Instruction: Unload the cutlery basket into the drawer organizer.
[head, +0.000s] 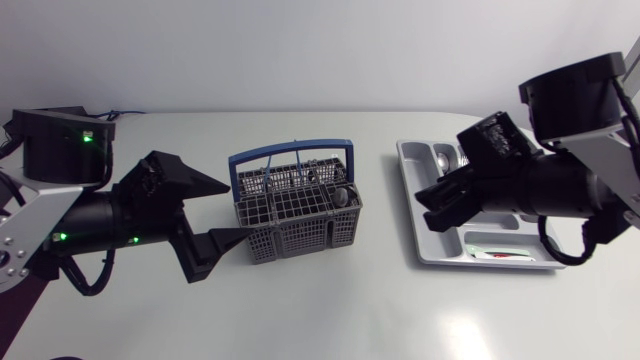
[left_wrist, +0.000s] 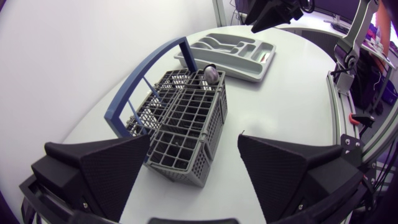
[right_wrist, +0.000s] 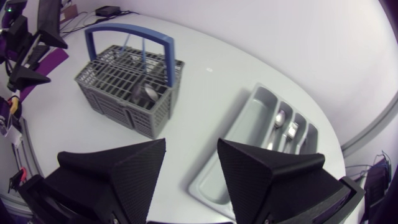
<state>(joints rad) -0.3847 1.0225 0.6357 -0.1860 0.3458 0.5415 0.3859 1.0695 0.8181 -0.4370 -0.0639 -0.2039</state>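
The grey cutlery basket (head: 300, 235) with a blue handle stands mid-table, and a spoon bowl (head: 343, 196) shows at its right end. My left gripper (head: 212, 216) is open just left of the basket, which lies ahead of its wide-spread fingers (left_wrist: 109, 171) in the left wrist view. The grey drawer organizer (head: 410, 165) lies to the right with spoons (right_wrist: 281, 118) in its narrow compartments. Above the organizer's near end hangs my right gripper (head: 440, 205), open, with nothing between its fingers (right_wrist: 124, 165). The basket (right_wrist: 146, 121) is off to its side.
A small item with red and green on it (head: 505, 255) lies in the organizer's front cross compartment. Bare white table lies between the basket and the organizer and along the front edge.
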